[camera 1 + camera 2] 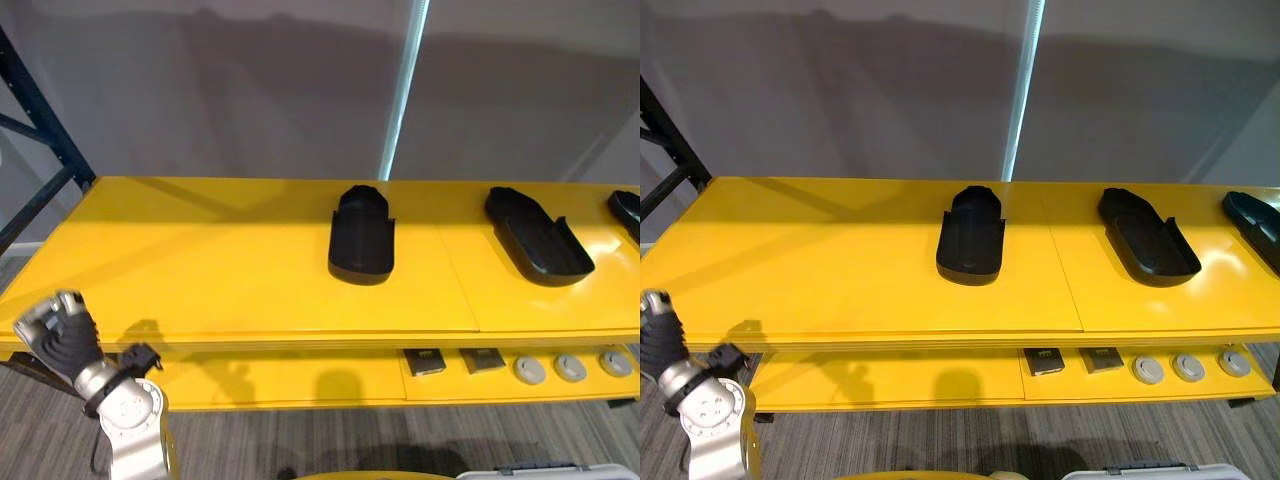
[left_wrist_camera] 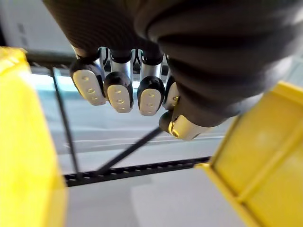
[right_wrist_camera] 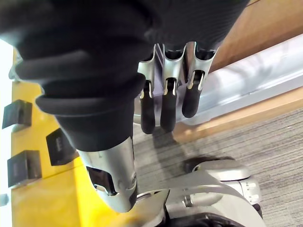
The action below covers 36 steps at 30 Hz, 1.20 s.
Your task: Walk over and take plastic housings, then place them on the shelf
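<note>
Yellow surface [image 1: 200, 260] mid-frame carries black plastic housings [image 1: 361, 240] (light, stiff, slick-looking, I judge); grip the side walls. Left hand [image 1: 52, 325] clenched empty, right hand [image 3: 166, 106] relaxed.

Bright, uneven light from overhead. Soft glare on yellow table [image 1: 200, 280] top at right, w/ broad shadow bands across grey wall [image 1: 250, 90] & table's back-left corner. Lower tier [image 1: 300, 385] in shade. Left hand [image 1: 55, 330] throws small shadow on front edge.
</note>
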Tool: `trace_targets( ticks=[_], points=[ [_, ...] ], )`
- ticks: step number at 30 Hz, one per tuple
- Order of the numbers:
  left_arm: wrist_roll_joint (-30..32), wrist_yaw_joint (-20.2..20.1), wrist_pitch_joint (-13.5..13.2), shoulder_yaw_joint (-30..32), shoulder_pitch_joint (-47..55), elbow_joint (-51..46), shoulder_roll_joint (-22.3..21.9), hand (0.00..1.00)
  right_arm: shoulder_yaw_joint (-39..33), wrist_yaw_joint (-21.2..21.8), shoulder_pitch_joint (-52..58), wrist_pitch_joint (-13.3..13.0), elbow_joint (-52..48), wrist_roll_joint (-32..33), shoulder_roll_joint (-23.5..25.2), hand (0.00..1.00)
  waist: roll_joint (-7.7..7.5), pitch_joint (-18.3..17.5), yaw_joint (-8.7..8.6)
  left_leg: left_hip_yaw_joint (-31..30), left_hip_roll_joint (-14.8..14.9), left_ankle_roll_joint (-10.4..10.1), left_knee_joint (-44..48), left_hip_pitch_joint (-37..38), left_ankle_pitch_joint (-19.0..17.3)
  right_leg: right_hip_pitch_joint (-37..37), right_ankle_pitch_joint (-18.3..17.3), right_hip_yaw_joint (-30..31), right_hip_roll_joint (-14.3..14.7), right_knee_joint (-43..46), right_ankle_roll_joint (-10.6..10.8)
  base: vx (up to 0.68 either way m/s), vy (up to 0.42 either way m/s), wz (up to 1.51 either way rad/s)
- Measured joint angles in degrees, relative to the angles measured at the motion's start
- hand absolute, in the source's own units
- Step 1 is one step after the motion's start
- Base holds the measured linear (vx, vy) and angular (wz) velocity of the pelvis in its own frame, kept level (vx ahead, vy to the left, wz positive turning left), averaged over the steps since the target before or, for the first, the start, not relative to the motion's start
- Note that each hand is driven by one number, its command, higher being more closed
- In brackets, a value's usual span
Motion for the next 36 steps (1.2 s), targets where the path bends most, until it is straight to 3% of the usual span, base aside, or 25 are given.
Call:
trace_targets(
  ticks=[1, 2, 7, 12, 30, 33, 36],
  points=[
    [0.12, -2.41, 1.06, -1.17, 0.14, 3.96, 0.04, 1.00, 0.02, -0.22, 0.66, 0.25, -1.26, -0.01, 0.10, 0.00, -0.06, -0.07, 0.01, 0.17, -0.07, -0.20, 0.27, 0.13, 0.15, 0.01, -0.08, 0.09, -0.12, 0.20, 0.12, 0.00, 0.000, 0.00],
    [0.48, -4.09, 1.58, -2.11, 0.12, 7.11, 0.06, 0.00, 0.03, -0.35, 1.38, 0.48, -2.85, -0.04, 0.31, 0.00, -0.08, -0.14, -0.01, 0.26, -0.15, -0.23, 0.29, 0.21, 0.17, 0.01, -0.15, 0.12, -0.23, 0.36, 0.23, 0.00, 0.000, 0.00],
    [1.23, -11.97, 2.72, -7.52, -0.84, 27.30, 0.60, 0.00, 2.31, 0.97, 0.04, -2.08, -9.39, -1.08, 1.07, 0.00, 0.75, -2.14, -0.10, 0.76, -0.18, -0.28, 0.19, 0.63, 0.13, -0.06, -0.30, 0.58, -0.25, 0.60, 0.32, -0.01, 0.006, -0.04],
    [2.49, -14.52, 3.50, -10.97, -0.99, 36.70, 0.64, 0.00, 2.05, 1.22, -3.64, -3.07, -6.93, -1.06, 2.21, 0.00, 1.25, -2.51, 0.04, 1.08, 0.25, -0.56, -0.04, 0.79, 0.04, -0.32, -0.45, 1.38, 0.31, 0.60, 0.09, -0.03, -0.019, -0.04],
    [5.72, -16.77, 3.46, -19.20, -6.29, 42.76, 4.11, 0.00, -0.09, 0.74, -8.18, -2.98, -2.36, -0.85, 0.89, 0.00, 2.24, 0.61, -0.65, 4.97, 1.27, -1.98, 0.43, 1.80, -1.45, -1.53, -0.95, 5.83, 2.06, -0.08, -0.59, 0.05, -0.014, -0.14],
    [5.71, -16.80, 3.46, -19.07, -7.27, 42.57, 3.85, 0.00, 0.03, 0.72, -9.50, -3.03, -2.59, -0.83, 1.02, 0.00, 3.13, 2.65, -0.46, 6.26, 1.52, -1.97, 8.05, -0.02, -6.02, -2.70, -2.84, 8.40, 1.98, 3.57, -0.66, 0.03, 0.000, -0.39],
    [5.61, -16.71, 3.44, -18.99, -7.33, 42.34, 3.18, 0.00, 0.45, 0.50, -10.96, -3.10, -2.81, -0.46, 0.76, 0.00, 2.92, 2.81, -0.15, -0.03, 1.37, -1.50, 17.26, -4.72, -8.94, -5.80, -3.53, 12.81, 2.01, 6.31, -0.68, 0.03, -0.044, -0.62]
  ],
)
